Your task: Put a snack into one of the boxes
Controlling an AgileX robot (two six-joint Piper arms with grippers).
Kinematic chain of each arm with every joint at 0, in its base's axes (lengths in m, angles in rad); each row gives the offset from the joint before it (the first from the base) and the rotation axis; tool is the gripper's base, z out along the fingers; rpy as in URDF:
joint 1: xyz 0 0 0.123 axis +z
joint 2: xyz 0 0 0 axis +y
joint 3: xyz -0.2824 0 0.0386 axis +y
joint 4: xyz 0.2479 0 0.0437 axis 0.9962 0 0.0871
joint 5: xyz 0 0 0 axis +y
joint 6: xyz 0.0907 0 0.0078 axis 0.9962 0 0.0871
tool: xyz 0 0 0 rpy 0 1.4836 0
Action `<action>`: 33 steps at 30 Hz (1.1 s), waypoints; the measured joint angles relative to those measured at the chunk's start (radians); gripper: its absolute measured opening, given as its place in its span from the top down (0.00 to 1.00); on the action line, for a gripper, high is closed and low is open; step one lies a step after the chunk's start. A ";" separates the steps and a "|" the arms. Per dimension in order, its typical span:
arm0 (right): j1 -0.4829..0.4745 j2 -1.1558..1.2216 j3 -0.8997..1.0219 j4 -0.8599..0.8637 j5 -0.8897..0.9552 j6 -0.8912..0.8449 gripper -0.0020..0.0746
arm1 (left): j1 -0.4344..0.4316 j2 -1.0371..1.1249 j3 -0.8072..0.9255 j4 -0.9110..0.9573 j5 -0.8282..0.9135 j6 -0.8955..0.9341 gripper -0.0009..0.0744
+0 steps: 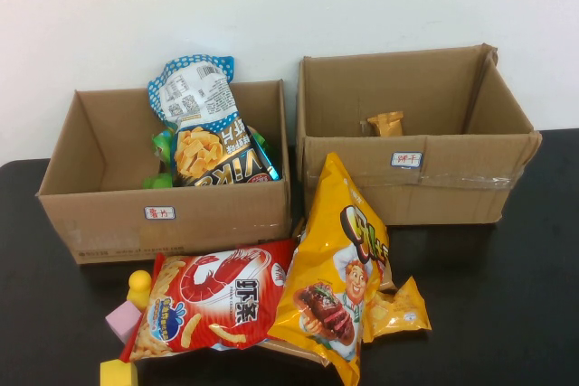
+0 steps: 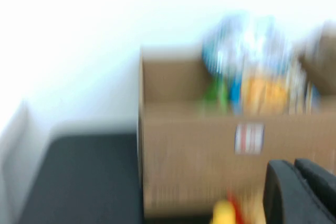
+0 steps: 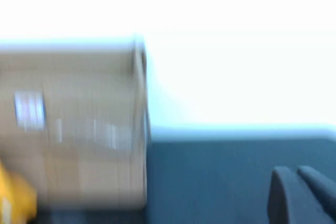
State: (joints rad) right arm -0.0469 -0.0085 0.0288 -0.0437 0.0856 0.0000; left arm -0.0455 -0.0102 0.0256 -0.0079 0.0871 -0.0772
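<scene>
You've got a black table point(image 1: 507, 314) against a plain white wall point(image 1: 271, 6). Down at the near left edge sit some foam toy blocks: a pink one point(image 1: 123, 320), a yellow one point(image 1: 118, 373), plus a round-topped yellow piece point(image 1: 139, 286) just behind.

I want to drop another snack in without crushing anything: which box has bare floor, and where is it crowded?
The right box is nearly bare, with one small orange packet at its back wall. The left box is free on its left half; bags fill its right. The table in front is crowded with snacks. Neither gripper appears in the high view.
</scene>
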 joint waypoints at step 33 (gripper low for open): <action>0.000 -0.007 -0.168 -0.183 -0.435 0.088 0.98 | 0.000 0.000 -0.217 0.101 -0.107 -0.083 0.99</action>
State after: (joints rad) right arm -0.0469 -0.0150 -0.1396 -0.2269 -0.3490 0.0885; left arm -0.0455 -0.0102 -0.1918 0.0934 -0.0203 -0.1604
